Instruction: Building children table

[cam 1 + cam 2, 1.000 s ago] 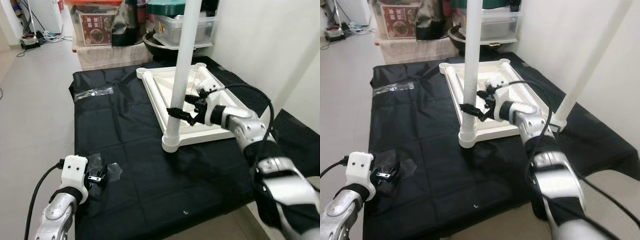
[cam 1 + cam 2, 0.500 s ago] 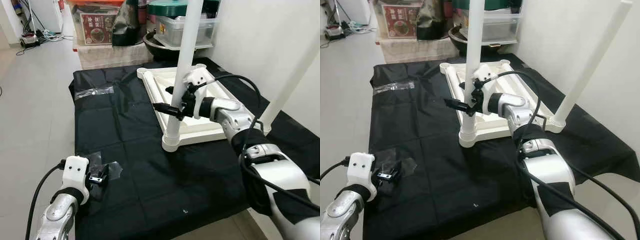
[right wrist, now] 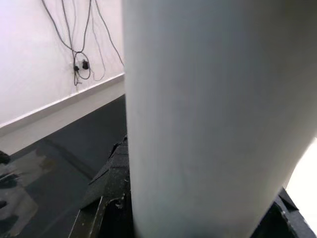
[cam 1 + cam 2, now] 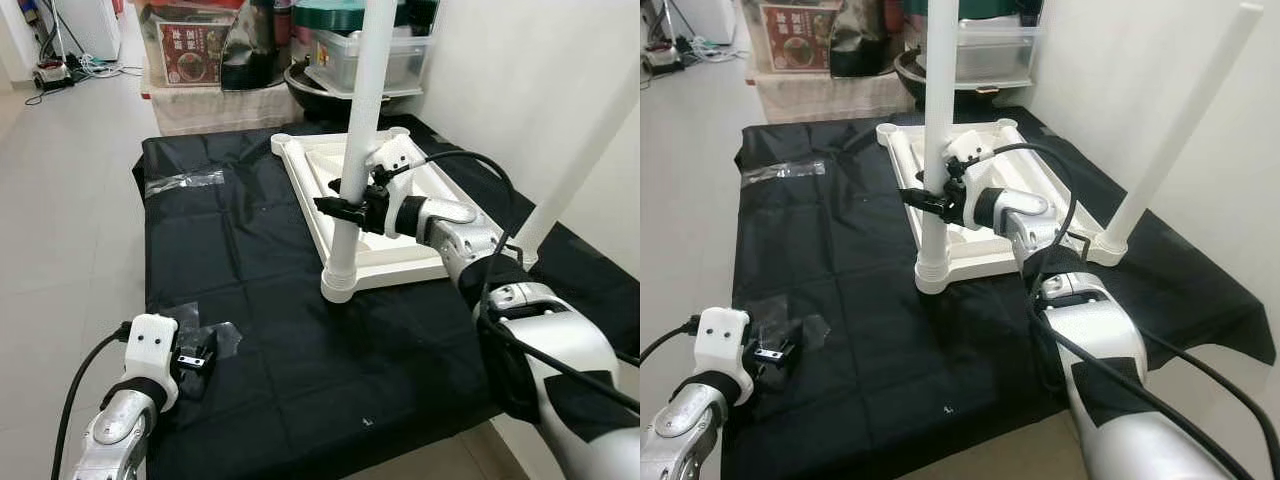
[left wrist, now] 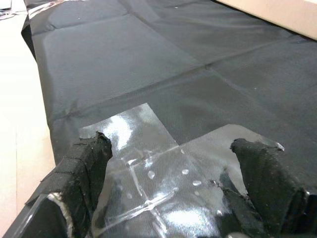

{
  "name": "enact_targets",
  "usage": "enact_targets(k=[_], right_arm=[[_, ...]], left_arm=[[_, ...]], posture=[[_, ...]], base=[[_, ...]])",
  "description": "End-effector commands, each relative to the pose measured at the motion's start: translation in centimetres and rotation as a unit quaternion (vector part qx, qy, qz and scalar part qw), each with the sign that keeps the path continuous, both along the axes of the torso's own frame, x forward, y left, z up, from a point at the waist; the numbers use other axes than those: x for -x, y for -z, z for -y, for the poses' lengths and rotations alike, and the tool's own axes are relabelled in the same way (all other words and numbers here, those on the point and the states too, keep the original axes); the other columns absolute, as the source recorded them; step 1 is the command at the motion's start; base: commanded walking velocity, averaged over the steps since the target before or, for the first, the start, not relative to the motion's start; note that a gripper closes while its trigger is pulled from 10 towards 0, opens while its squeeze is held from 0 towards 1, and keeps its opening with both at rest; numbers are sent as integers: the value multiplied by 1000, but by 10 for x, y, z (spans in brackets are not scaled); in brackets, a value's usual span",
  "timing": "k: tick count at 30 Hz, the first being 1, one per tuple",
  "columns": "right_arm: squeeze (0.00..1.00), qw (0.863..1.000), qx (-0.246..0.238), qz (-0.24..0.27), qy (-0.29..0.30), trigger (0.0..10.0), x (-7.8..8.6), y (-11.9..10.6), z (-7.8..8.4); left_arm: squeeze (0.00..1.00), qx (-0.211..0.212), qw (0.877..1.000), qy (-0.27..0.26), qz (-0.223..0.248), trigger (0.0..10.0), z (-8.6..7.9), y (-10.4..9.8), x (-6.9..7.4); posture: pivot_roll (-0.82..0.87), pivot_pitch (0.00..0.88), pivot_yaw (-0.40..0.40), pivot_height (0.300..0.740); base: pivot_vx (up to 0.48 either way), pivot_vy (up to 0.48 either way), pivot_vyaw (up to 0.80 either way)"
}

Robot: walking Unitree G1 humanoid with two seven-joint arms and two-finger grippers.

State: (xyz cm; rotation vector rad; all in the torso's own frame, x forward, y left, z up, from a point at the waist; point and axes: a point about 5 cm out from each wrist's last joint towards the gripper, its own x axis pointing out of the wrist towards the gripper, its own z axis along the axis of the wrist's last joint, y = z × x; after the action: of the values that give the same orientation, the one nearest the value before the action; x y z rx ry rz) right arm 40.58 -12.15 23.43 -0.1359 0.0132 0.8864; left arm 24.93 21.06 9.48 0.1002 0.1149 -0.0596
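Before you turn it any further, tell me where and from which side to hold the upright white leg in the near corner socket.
Hold the white leg on its bare lower shaft, a little above the corner socket. It stands upright and is round and smooth, so the fingers should close level across it. Come from the tabletop side, as the right gripper does now; low down probably gives better control.

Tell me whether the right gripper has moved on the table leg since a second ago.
No. The right gripper is still on the leg, at about the same height above the corner socket.
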Motion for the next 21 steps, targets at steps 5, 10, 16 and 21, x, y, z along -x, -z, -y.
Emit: enact_targets(k=[5,10,16,21], right_arm=[[0,1000,-8,-14,17,0,1,14,1],[0,1000,-5,-21,6,0,3,21,-1],[0,999,22,-28,-4,0,7,35,-9],[0,967,13,-64,246,0,-3,55,-6]], left_arm=[[0,3,1000,6,-4,10000,5,3,2],[0,2,1000,7,-5,10000,5,3,2],[0,0,1000,7,-6,10000,4,3,3],[0,0,1000,0,-6,10000,2,3,5]], posture=[[59,0,-107,740],[60,0,-105,740],[60,0,-103,740],[72,0,-115,740]], base=[[0,0,0],[0,0,0],[0,0,0],[0,0,0]])
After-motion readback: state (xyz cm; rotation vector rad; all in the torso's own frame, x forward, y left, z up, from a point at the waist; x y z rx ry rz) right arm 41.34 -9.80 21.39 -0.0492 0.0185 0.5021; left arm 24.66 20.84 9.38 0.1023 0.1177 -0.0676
